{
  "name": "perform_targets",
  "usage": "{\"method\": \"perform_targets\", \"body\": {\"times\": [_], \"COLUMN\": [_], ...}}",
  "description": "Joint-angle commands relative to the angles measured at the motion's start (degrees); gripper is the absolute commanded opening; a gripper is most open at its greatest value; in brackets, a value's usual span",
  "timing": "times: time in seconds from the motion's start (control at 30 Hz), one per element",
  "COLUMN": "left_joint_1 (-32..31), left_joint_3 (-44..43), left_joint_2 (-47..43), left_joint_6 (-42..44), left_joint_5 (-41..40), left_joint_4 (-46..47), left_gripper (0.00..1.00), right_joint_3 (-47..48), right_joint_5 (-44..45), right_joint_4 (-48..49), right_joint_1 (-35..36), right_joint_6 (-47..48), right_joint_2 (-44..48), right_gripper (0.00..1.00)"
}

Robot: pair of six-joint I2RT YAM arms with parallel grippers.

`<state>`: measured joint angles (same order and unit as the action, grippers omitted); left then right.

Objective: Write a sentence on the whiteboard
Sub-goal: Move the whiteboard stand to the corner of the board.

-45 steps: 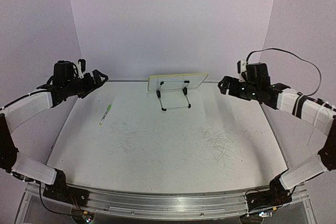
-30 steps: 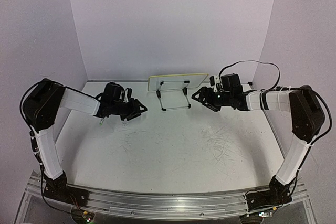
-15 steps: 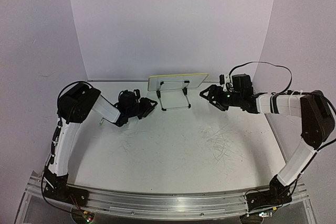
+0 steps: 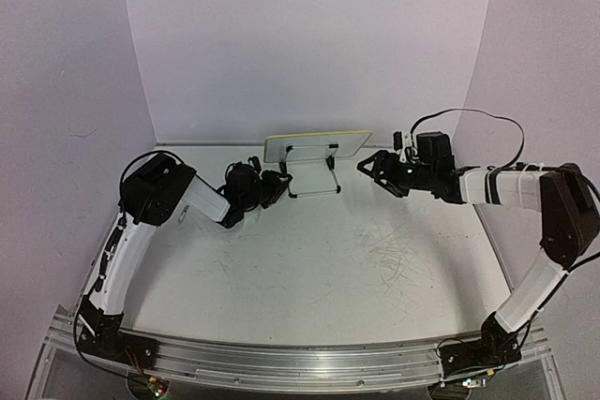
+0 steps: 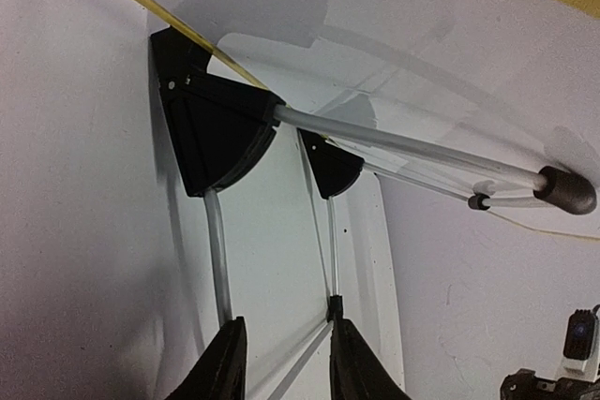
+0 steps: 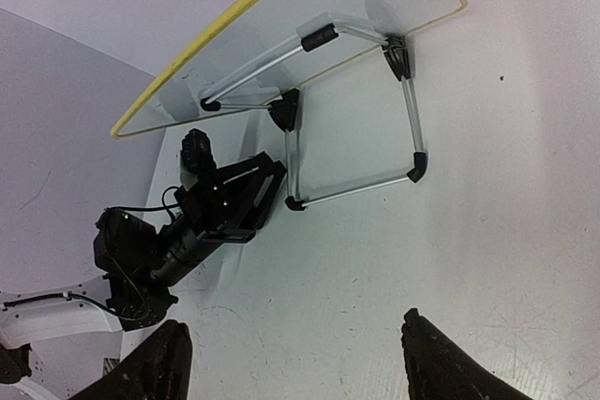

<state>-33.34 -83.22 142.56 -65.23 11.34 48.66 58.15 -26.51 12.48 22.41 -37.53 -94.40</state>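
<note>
Whiteboard (image 4: pixel 356 142), yellow-rimmed, tilted on wire stand (image 5: pixel 220 133); left gripper (image 5: pixel 286 334) narrowly parted astride stand's foot, right gripper (image 6: pixel 292 330) spread wide.

Left gripper (image 4: pixel 279 182) low, narrowly parted (right gripper (image 4: pixel 368 167) spread wide, facing it)

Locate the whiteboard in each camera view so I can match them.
Top external: whiteboard at back centre.
Left wrist: whiteboard fills the top, seen from underneath.
Right wrist: whiteboard at upper centre, tilted.
Shared landmark: its grey wire stand.
</note>
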Motion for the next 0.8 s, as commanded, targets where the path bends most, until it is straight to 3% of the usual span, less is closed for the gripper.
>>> {"method": "perform_targets", "body": {"times": [0.0,0.17,0.53,0.77], "left_joint_1": [-1.19,-2.19,-2.77,-3.07], "left_joint_3": [-0.89,-0.13,8.83,-0.89], "left_joint_2": [2.1,1.56,-9.73,-4.37], "left_joint_6": [-1.29,-0.8,8.8,7.83], "left_joint_5": [-1.27,-2.17,-18.25,-15.79], "left_joint_4": [-0.54,-0.77,-12.23,-20.62], "left_gripper": [0.26,0.16,0.35,0.42], "right_joint_3": [-1.45,-2.93,-3.87,-3.8], "right_joint_5": [-0.45,0.07,0.54,0.34], "right_joint_4": [1.85,1.85,1.98,2.04], "right_joint_1": [-0.27,-0.24,-0.25,-0.26], "right_joint_6": [0.45,0.5,0.47,0.37], "right_joint_2": [3.45,4.51,4.57,4.4], "right_gripper": [0.78,0.78,0.78,0.78]}}
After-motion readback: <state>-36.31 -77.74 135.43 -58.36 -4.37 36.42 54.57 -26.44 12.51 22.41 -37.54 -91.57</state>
